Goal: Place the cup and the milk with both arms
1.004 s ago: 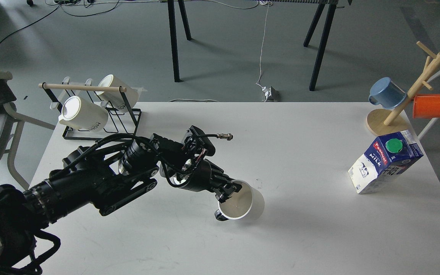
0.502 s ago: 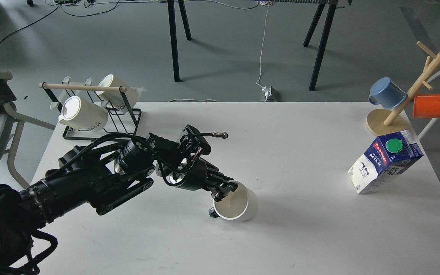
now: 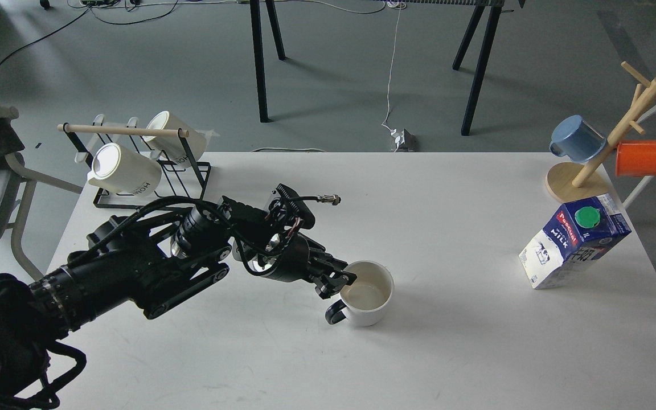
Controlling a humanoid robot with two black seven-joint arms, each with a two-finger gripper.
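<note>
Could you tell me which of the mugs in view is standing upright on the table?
The plain white mug with the black handle, at the left gripper. The two cream mugs lie tilted in the wire rack, and the blue and orange cups hang on the wooden tree.

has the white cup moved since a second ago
Yes. The cup has tipped from lying tilted to upright on the table, opening facing up. Against the unmoved milk, its place barely changed.

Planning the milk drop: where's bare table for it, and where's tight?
Open: the stretch between the cup and the milk, and the near strip in front of both. Crowded: the left side, with the rack, left arm and tool; the far right corner by the mug tree.
</note>
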